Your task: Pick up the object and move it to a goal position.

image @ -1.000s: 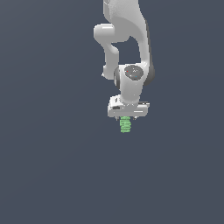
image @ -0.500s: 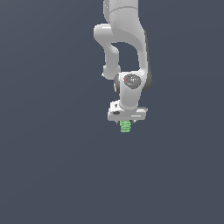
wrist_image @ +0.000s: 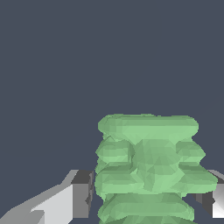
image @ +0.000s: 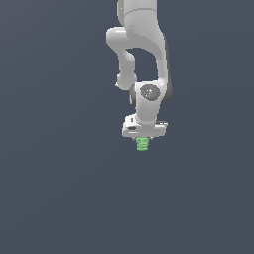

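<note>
The white gripper (image: 143, 139) clamps the green ribbed stub (image: 143, 144) between its 2 fingers (wrist_image: 81, 194), the stub protruding directly below the gripper.

All around there is just a flat, dark grey-blue backdrop (image: 54, 188). It looks the same everywhere, smooth and plain, with no lines or marks on it. In the wrist view the same dark grey-blue backdrop fills the space behind. I cannot tell if it is a floor or a wall.
</note>
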Controlling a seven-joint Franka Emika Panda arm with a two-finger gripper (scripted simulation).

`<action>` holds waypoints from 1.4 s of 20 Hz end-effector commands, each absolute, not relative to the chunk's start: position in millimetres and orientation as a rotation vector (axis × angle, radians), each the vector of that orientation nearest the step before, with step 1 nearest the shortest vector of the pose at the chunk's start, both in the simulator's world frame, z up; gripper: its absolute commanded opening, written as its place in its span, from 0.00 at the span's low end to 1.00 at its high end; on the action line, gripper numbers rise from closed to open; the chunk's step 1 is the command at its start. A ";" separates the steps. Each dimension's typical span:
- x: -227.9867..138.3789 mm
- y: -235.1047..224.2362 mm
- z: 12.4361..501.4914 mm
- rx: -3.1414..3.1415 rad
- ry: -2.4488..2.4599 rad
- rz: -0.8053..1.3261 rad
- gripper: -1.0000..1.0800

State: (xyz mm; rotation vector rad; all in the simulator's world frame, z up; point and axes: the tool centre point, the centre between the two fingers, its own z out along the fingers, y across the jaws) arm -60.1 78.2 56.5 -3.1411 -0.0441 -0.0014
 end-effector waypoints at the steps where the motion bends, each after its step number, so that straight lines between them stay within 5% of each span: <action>1: -60.2 77.9 55.6 -3.141 -0.044 0.000 0.00; 11: -50.8 55.1 79.5 -3.141 -0.044 -0.001 0.00; 28: -1.5 -55.4 190.5 -3.140 -0.044 0.000 0.00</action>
